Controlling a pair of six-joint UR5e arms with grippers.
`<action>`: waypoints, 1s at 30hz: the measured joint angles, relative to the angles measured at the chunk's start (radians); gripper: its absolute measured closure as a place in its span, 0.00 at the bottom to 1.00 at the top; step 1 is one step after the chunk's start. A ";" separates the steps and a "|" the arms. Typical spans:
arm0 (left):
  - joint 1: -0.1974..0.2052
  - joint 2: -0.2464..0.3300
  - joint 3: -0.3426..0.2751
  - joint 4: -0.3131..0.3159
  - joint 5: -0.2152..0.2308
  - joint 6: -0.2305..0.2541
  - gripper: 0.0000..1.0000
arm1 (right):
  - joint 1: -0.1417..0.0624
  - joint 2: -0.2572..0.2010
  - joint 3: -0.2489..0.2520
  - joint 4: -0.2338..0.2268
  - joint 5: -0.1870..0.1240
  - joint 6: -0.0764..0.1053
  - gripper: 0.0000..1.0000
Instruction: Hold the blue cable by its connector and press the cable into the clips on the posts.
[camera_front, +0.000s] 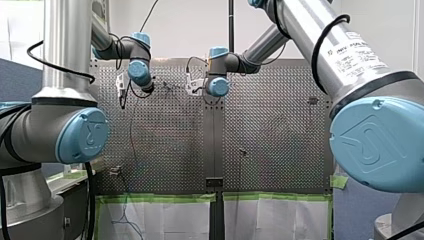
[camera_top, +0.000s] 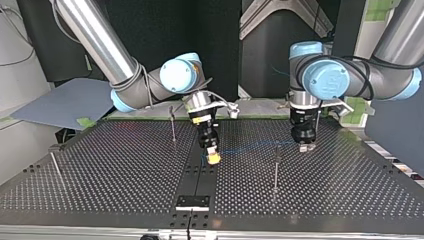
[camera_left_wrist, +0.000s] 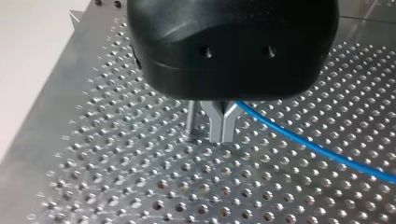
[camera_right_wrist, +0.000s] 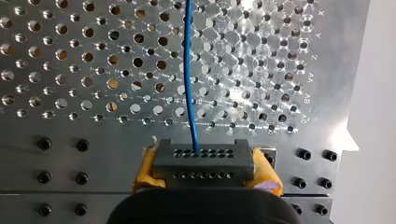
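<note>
**Table** (camera_top: 125, 165): perforated metal plate with a dark centre strip. It carries the posts listed below.

**My right arm** (camera_top: 95, 45): comes in at the top view's left and reaches down to the table's middle.

**My left arm** (camera_top: 350, 77): comes in at the top view's right, with its wrist upright over the plate.

**Right claw** (camera_right_wrist: 203, 163): yellow pads (camera_right_wrist: 148, 168) are clamped on either side of the connector. In the top view it hangs tilted over the centre strip, close to the surface.

**Left claw** (camera_left_wrist: 223, 126): black body with two metal fingers (camera_left_wrist: 217, 123) drawn together, tips just above the plate. The cable comes out from between them near their root, so it counts as closed on the cable.

**Posts**: three thin upright rods in the top view.
- One (camera_top: 275, 167) stands between the two claws, nearer the left claw.
- One (camera_top: 172, 122) stands just beside the right claw's wrist.
- One (camera_top: 55, 162), leaning, stands well apart at the view's left edge.
- The left wrist view shows a further rod (camera_left_wrist: 190, 119) just beside the metal fingers.

**Connector** (camera_right_wrist: 203, 161): black block with two rows of small holes, held between the yellow pads.

**Blue cable** (camera_right_wrist: 189, 84):
- It leaves the connector's hole row and runs straight ahead over the plate.
- In the top view it spans from the right claw to the left claw, passing the nearer post's top.
- Whether it sits in that post's clip cannot be told.
</note>
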 joint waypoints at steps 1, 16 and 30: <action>0.001 -0.004 0.000 0.001 0.000 0.000 1.00 | 0.000 0.000 0.000 0.000 0.000 0.000 1.00; 0.009 -0.015 0.005 0.019 0.023 -0.030 1.00 | -0.001 0.000 -0.001 -0.002 0.003 -0.005 1.00; 0.007 -0.067 0.097 0.003 0.026 -0.055 1.00 | -0.018 0.000 -0.005 -0.003 0.002 -0.008 1.00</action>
